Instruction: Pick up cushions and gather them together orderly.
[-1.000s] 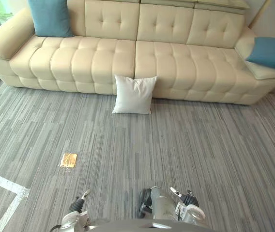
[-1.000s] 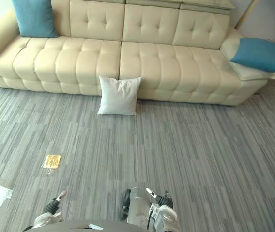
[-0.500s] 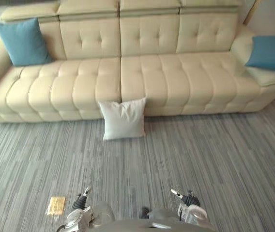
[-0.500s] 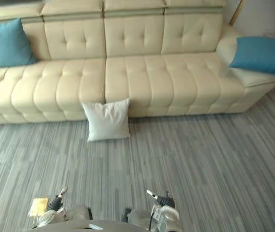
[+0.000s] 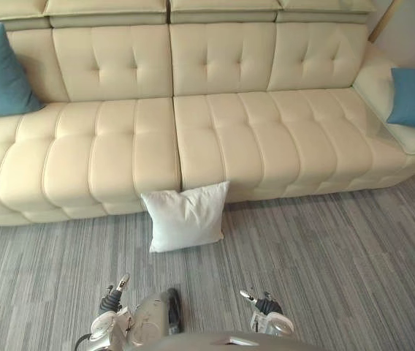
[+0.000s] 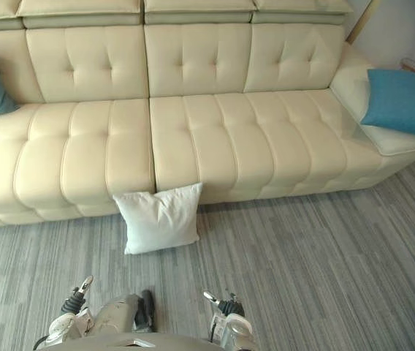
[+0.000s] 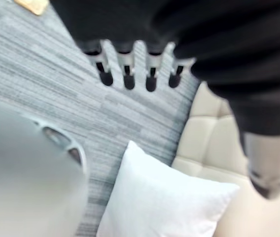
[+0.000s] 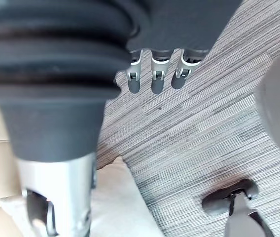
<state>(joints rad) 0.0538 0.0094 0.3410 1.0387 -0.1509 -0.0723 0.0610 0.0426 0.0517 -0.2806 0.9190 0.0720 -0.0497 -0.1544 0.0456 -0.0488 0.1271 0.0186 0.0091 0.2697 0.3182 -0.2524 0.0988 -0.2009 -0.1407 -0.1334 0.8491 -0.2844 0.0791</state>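
White cushion (image 5: 185,217) is leaning upright against the sofa (image 5: 266,139). Left hand (image 7: 140,57) and right hand (image 8: 157,75) are hanging loose, empty

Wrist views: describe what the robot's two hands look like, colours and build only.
The left hand has a row of silver fingers ending in dark tips, under a black ribbed cover; its thumb, set apart, is silver with a dark tip. The right hand matches: silver fingers, dark tips, and a dark grey ribbed cover over the back and wrist.
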